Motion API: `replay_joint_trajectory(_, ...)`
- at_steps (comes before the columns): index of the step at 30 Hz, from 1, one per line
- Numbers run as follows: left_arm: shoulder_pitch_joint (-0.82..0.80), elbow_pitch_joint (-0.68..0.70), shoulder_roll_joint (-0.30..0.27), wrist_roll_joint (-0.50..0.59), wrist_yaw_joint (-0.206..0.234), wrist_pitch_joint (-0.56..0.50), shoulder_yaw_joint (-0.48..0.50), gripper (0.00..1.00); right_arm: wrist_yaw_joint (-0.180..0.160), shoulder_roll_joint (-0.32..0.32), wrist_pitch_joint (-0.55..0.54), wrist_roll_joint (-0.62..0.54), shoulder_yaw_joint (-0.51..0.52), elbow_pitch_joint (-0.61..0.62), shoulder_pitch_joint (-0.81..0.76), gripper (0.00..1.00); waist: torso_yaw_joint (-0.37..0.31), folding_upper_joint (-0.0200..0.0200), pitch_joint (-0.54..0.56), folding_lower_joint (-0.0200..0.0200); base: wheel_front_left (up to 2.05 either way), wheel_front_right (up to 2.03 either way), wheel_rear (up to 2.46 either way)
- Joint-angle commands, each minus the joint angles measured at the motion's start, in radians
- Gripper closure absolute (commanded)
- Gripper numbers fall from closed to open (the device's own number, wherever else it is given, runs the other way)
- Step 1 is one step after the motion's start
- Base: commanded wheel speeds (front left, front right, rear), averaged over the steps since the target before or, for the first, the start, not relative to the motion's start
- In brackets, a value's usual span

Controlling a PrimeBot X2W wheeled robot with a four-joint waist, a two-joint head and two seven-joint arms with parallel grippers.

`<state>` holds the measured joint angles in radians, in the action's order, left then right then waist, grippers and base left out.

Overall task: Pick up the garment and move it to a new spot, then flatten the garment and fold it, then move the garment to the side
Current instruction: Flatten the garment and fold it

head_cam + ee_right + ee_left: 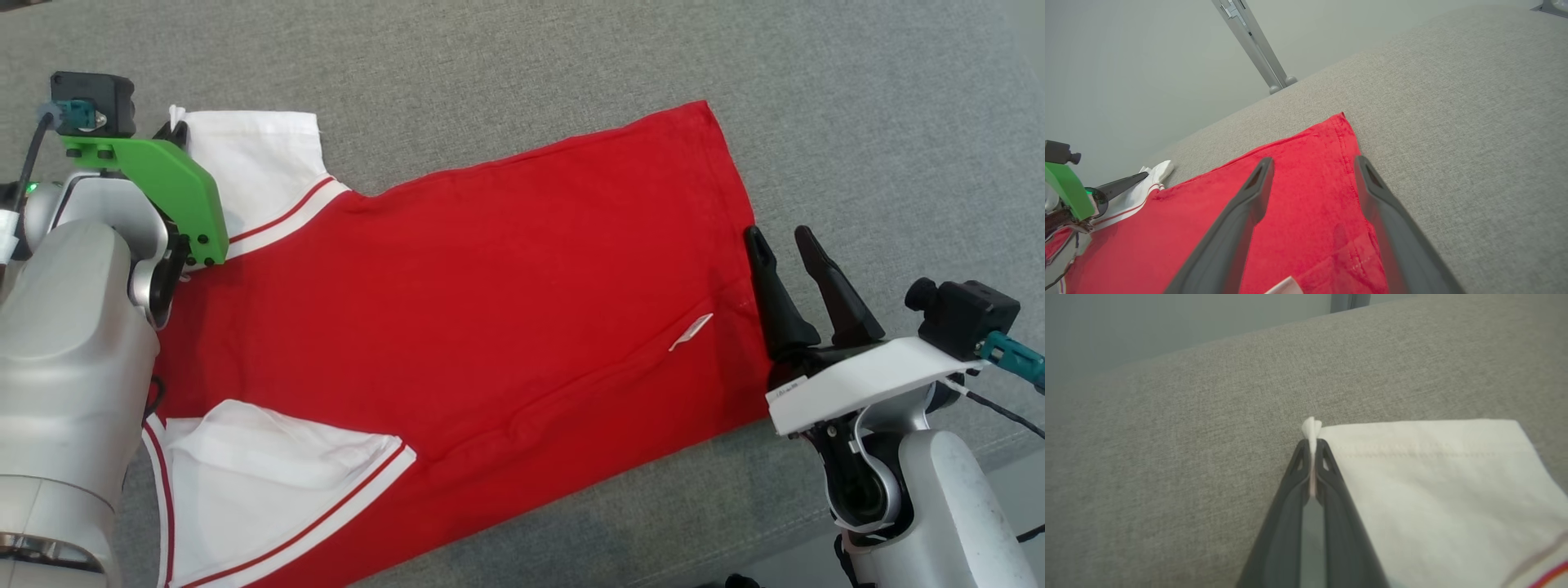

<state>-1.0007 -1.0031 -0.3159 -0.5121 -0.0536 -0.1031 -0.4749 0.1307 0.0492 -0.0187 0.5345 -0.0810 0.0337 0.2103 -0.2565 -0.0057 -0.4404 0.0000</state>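
A grey woven surface (522, 65) is carrying the red garment (506, 294), which is lying spread flat across it. The left claw (1312, 447) is clenching the very corner of the white sleeve (253, 163). The right claw (780, 241) is hanging released at the hem (739, 188). With so little cloth pinched, any pull is risking a slip, dropping the sleeve crumpled.

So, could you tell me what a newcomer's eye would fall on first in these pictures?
The red garment, spread flat across the gray fabric surface, dominates the head view. At its upper left, the left end effector is shut on the corner of a white sleeve. The right end effector stands open at the right hem.
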Motion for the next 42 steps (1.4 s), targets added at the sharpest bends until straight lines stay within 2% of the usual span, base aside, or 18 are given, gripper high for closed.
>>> replay_joint_trajectory(1, 0.0, -0.009, 0.005, -0.002, -0.008, 0.012, -0.001, 1.0, 0.0, 0.003, 0.002, -0.007, 0.004, -0.001, 0.01, 0.0, 0.007, 0.0057, 0.014, 0.0, 0.0, 0.0, 0.0)
replay_joint_trajectory(8, 0.044, -0.006, 0.054, -0.004, -0.043, 0.105, -0.031, 1.0, 0.0, 0.003, -0.028, -0.036, 0.064, -0.025, 0.002, 0.0, 0.058, 0.0057, 0.095, 0.0, 0.0, 0.0, 0.0)
replay_joint_trajectory(14, 0.091, 0.015, 0.096, -0.006, -0.064, 0.166, -0.074, 1.0, 0.0, 0.012, -0.118, -0.066, 0.156, -0.074, 0.038, 0.0, 0.121, 0.0057, 0.165, 0.0, 0.0, 0.0, 0.0)
replay_joint_trajectory(19, 0.135, 0.055, 0.112, -0.014, -0.072, 0.214, -0.106, 1.0, 0.0, 0.069, -0.219, -0.096, 0.189, -0.135, 0.11, 0.0, 0.169, 0.0057, 0.198, 0.0, 0.0, 0.0, 0.0)
replay_joint_trajectory(28, 0.229, 0.158, 0.118, -0.023, -0.075, 0.286, -0.146, 1.0, 0.0, 0.133, -0.339, -0.114, 0.221, -0.319, 0.26, 0.0, 0.234, 0.0057, 0.205, 0.0, 0.0, 0.0, 0.0)
replay_joint_trajectory(30, 0.237, 0.172, 0.119, -0.026, -0.073, 0.292, -0.145, 1.0, 0.0, 0.136, -0.342, -0.12, 0.224, -0.346, 0.277, 0.0, 0.24, 0.0057, 0.202, 0.0, 0.0, 0.0, 0.0)
replay_joint_trajectory(42, 0.279, 0.333, 0.119, -0.047, -0.031, 0.294, -0.137, 1.0, 0.0, 0.149, -0.309, -0.198, 0.272, -0.682, 0.468, 0.0, 0.295, 0.0057, 0.155, 0.0, 0.0, 0.0, 0.0)
